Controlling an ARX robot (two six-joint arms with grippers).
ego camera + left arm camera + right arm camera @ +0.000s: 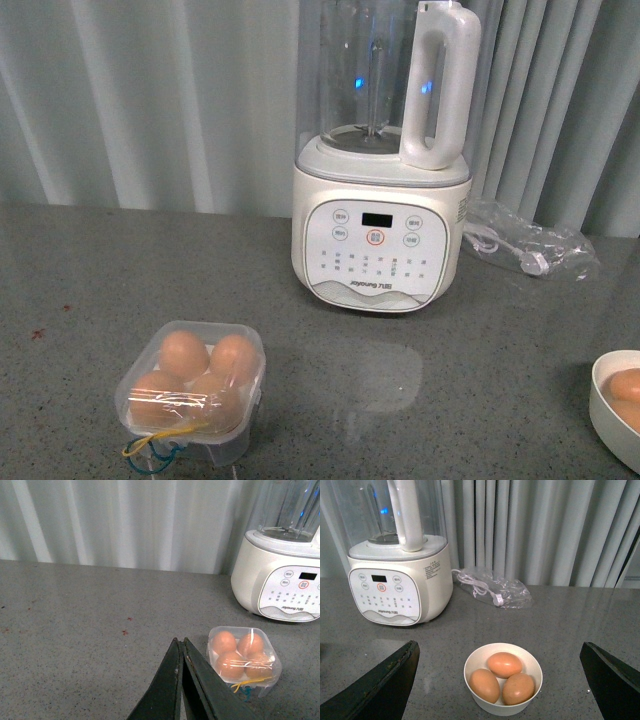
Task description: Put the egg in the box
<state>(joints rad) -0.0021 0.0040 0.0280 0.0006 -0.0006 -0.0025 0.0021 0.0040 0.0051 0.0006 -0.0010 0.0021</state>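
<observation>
The box (190, 385) is a small clear plastic case at the front left of the table. It holds several orange-brown eggs under its clear lid, with yellow and blue bands at its front. It also shows in the left wrist view (243, 659). My left gripper (180, 641) is shut and empty, above the table beside the box and apart from it. My right gripper (500, 647) is open and empty, its fingers (380, 680) spread wide on either side of a white bowl (470, 662). The bowl holds three eggs, one of them at the back (504, 664). Neither gripper shows in the front view.
A large white blender (385, 160) with a clear jug stands at the back middle of the table. A clear bag with a cable (525, 245) lies to its right. The bowl (600, 400) sits at the front right edge. A curtain hangs behind the table.
</observation>
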